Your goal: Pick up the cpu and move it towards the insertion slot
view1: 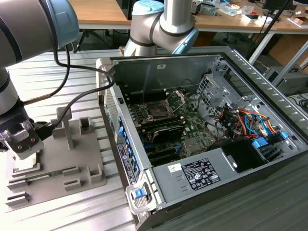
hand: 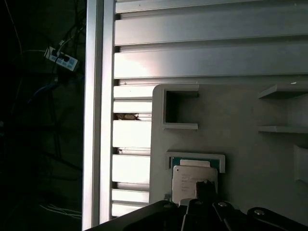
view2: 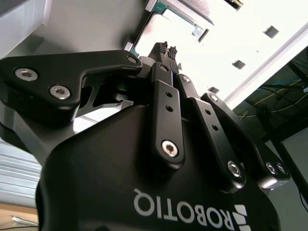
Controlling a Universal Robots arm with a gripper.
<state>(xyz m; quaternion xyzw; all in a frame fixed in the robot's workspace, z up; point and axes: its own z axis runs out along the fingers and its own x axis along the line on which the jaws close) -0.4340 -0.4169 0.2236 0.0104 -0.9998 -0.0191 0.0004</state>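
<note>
The tray (view1: 89,161) lay on the slatted table (view1: 38,79) at the exterior view's left, just beside the open computer case (view1: 144,72) at its right. The cpu (hand: 191,185) sat on the tray beneath the gripper (view2: 166,49), with the memory stick (view1: 48,174) near it. The insertion slot (view1: 158,111) lay on the motherboard (view1: 197,127) inside the case, well apart from the cpu.

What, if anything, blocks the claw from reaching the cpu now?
Probably nothing, so yes: the claw hangs right over the cpu, which lies face-up in its tray pocket with nothing between them. The claw looks shut.
</note>
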